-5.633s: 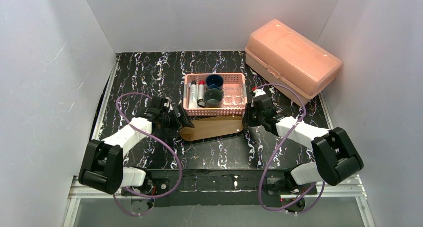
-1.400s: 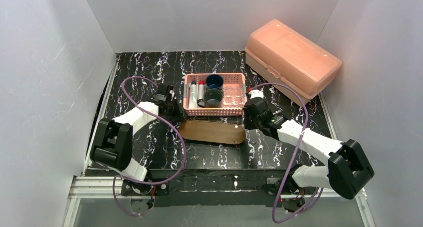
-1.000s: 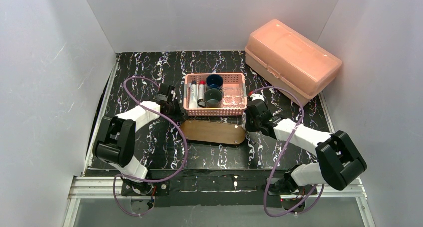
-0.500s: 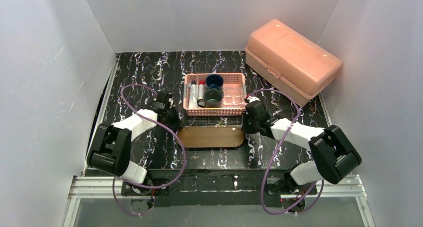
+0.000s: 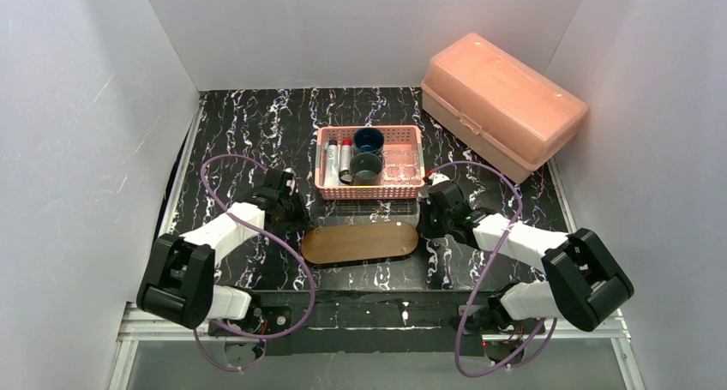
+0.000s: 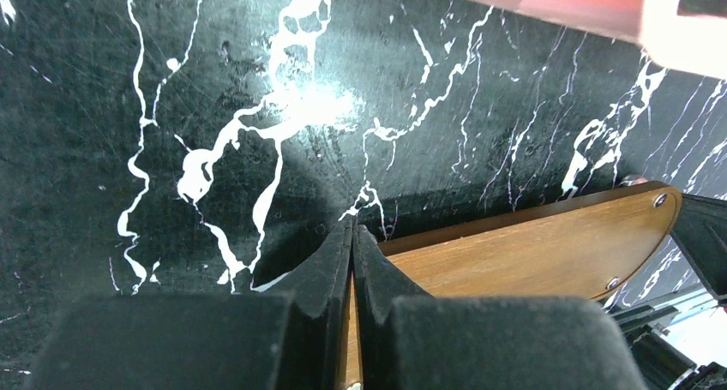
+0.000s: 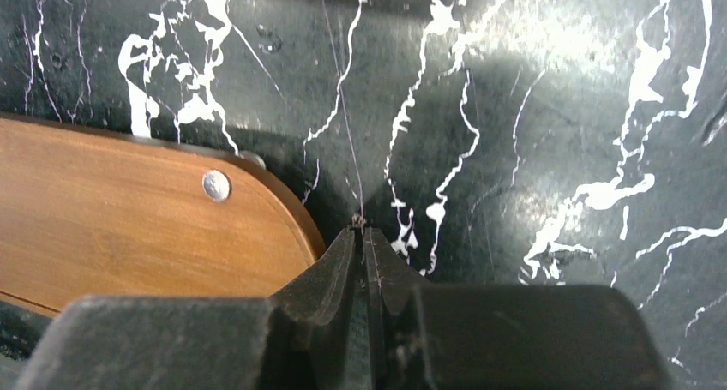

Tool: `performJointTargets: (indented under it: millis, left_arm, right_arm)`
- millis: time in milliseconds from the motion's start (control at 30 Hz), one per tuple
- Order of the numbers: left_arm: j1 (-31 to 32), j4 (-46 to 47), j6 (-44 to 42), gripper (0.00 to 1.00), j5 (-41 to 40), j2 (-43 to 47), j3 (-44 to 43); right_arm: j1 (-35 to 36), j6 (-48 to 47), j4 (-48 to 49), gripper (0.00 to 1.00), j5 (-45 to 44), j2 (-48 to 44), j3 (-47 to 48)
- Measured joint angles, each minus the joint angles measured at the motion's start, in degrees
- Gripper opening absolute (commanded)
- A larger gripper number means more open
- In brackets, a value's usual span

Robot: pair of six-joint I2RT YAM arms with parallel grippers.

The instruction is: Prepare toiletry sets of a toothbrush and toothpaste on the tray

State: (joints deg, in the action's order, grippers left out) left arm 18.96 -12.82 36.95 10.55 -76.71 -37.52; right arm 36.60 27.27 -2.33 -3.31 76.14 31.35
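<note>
The tray [image 5: 360, 243], a flat brown wooden oval, lies bare on the black marbled table, level with its front edge. My left gripper [image 5: 297, 217] is shut, with its tips [image 6: 352, 227] at the tray's [image 6: 514, 253] left end. My right gripper [image 5: 426, 222] is shut too, its tips [image 7: 362, 230] against the tray's [image 7: 129, 210] right end. Behind the tray a pink mesh basket [image 5: 369, 188] holds a dark blue mug [image 5: 369, 139], a grey-green cup [image 5: 366, 169], a clear glass [image 5: 400, 165] and two slim white items [image 5: 338, 159]. I cannot tell toothbrush from toothpaste among them.
A large salmon lidded box [image 5: 501, 99] stands at the back right. White walls close in the table on three sides. The basket's pink rim [image 6: 549, 0] shows at the top of the left wrist view.
The tray has slid toward the table's near edge and turned level. Both shut grippers came along at its two ends.
</note>
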Motion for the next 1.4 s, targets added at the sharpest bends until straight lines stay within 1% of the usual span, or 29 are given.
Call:
performJointTargets:
  millis: [200, 467, 600, 733, 833, 1000, 1167, 1267, 1400]
  left_arm:
    - [0.9, 0.0, 0.2, 0.00, 0.2, 0.6, 1.4]
    - [1.5, -0.1, 0.2, 0.01, 0.3, 1.6, 2.0]
    - [1.5, -1.1, 0.2, 0.02, -0.3, 3.1, 2.0]
    - [1.5, -3.2, 0.2, 0.04, -2.1, 6.1, 1.9]
    - [1.5, -5.7, 0.1, 0.10, -3.8, 8.9, 1.0]
    - [1.5, -9.2, -0.4, 0.16, -5.7, 13.5, -1.4]
    - [1.5, -12.9, -1.4, 0.20, -6.4, 16.8, -4.0]
    - [1.5, -16.1, -2.8, 0.27, -7.0, 19.1, -6.1]
    - [1.5, -19.6, -4.9, 0.32, -7.1, 22.5, -8.9]
  right_arm:
    - [0.3, 0.9, -2.0, 0.17, 0.5, -3.5, -2.1]
    - [1.4, 1.5, -4.2, 0.17, 0.5, -6.8, -2.3]
    - [1.4, 1.2, -6.5, 0.17, -1.4, -7.2, -1.9]
    - [1.4, 0.5, -9.4, 0.17, -3.8, -7.0, 0.6]
    - [1.4, -0.2, -10.2, 0.18, -5.1, -6.6, 3.5]
    - [1.4, -1.3, -10.2, 0.18, -6.6, -4.2, 7.6]
    - [1.4, -2.0, -9.5, 0.18, -6.9, 0.3, 9.7]
    - [1.4, -2.0, -9.1, 0.18, -6.9, 3.0, 10.4]
    - [1.4, -2.0, -7.6, 0.18, -6.6, 6.1, 11.1]
